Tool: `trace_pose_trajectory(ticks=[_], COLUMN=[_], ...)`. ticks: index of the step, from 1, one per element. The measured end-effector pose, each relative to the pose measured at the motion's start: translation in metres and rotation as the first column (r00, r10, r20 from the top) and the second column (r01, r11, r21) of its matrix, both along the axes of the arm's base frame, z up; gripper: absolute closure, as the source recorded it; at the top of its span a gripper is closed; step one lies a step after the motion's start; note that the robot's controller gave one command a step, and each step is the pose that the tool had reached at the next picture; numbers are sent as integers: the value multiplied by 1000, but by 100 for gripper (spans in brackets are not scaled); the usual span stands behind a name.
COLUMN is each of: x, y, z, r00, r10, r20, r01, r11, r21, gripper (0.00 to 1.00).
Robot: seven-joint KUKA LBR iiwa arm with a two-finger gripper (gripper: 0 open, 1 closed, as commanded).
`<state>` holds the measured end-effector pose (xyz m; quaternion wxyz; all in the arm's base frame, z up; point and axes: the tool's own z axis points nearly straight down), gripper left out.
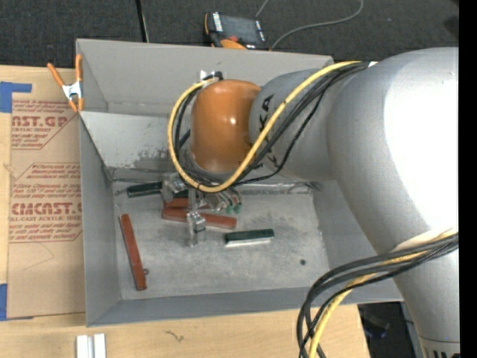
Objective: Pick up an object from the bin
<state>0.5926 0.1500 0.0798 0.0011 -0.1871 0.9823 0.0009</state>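
Observation:
My gripper hangs below the orange cover near the middle of the bin floor, its fingertips low over a cluster of short red-brown sticks. One stick pokes out to the right of the fingers. A dark green marker-like bar lies just right of the gripper on the floor. Whether anything sits between the fingers is hidden.
A long red-brown stick lies along the left side of the bin floor. A dark green bar rests near the back wall at the left. The big grey arm covers the bin's right half.

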Motion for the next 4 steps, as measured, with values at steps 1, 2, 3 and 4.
trace_pose_trajectory(ticks=[1,2,3,4], x=[0,0,0,0], y=[0,0,0,0], z=[0,0,0,0], r00=[1000,1000,1000,1000], r10=[0,0,0,0], r20=[1,0,1,0], r01=[0,0,0,0], r11=[1000,1000,1000,1000], r21=[0,0,0,0], gripper=[100,0,100,0])
